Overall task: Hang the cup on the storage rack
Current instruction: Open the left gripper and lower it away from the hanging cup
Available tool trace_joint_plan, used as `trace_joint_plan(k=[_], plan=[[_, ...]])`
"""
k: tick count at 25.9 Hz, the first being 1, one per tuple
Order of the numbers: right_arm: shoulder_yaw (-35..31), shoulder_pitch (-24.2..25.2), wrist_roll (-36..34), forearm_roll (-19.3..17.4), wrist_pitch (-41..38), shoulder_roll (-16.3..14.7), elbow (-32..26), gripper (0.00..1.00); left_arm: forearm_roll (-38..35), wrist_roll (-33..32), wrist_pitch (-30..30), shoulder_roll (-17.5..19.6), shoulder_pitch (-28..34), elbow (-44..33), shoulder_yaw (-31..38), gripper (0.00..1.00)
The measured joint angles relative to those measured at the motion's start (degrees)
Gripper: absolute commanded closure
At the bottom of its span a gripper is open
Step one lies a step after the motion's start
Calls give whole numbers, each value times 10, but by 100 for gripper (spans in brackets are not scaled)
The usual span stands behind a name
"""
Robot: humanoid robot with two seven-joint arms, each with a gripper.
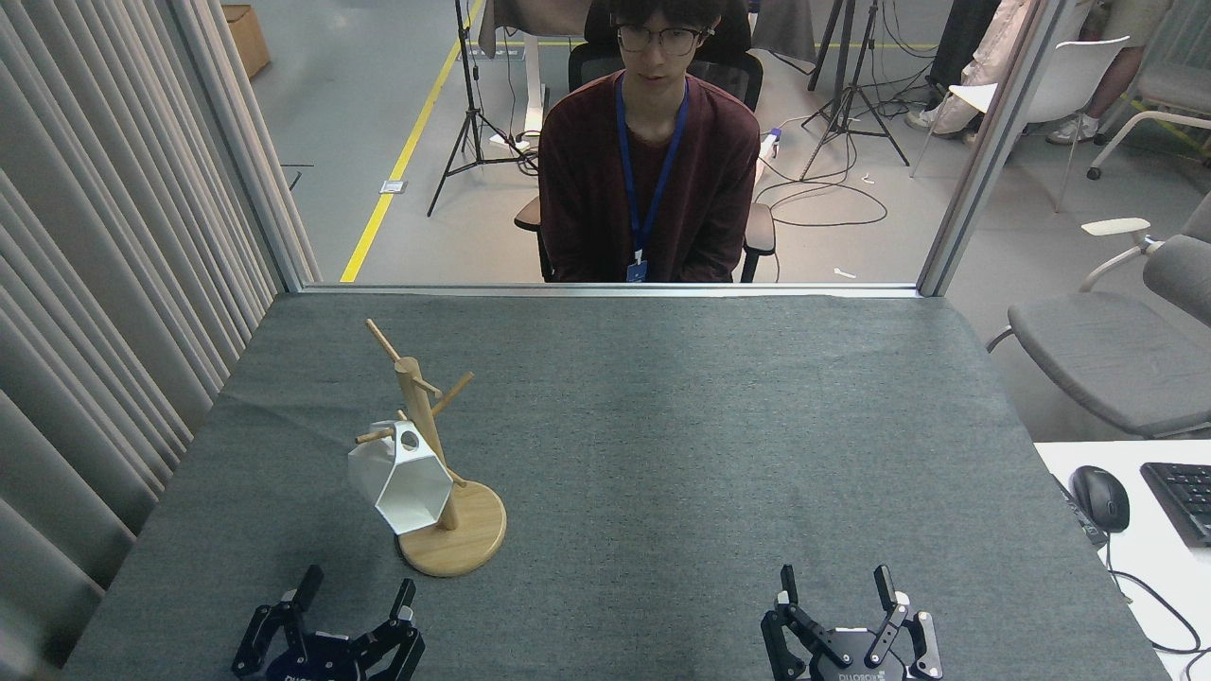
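The cup hangs on the rack, its rim tab threaded over a low peg on the rack's left side, the round hole in the tab showing just beside the post. It tilts with its open mouth turned down and toward me, and I can see white inner walls and nothing inside it. Its lower edge sits just above the rack's round base, close to the post. The rack stands upright on the grey table, in the left half, with its other pegs bare.

My left gripper is at the bottom edge of the view, near the rack's base but apart from it, jaws spread wide and holding nothing. My right gripper is also at the bottom edge, well apart from the rack on the right half of the table, jaws spread and empty as well. Neither touches the cup or the rack.

Beyond the far edge of the table a person sits in a chair, facing me, wearing a dark red top and a blue lanyard. A curtain runs along the left of the table. To the right, on a white desk, lie a mouse and the corner of a keyboard, and a grey chair stands behind them.
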Motion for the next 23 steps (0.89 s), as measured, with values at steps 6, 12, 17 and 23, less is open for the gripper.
trace_joint_plan(k=[6,12,17,23], plan=[[0,0,0,0,0,-1,-1,1,0,-2,4,1,1,1,-1,0],[0,0,-2,0,1,-1,-2,1,-1,-2,7,1,1,2,0,0],[0,0,-2,1,2,-1,-4,1,-3,-2,45,1,1,1,-6,0],[1,12,-3,5,6,5,-28,1,-6,1,97,1,1,1,-22,0]])
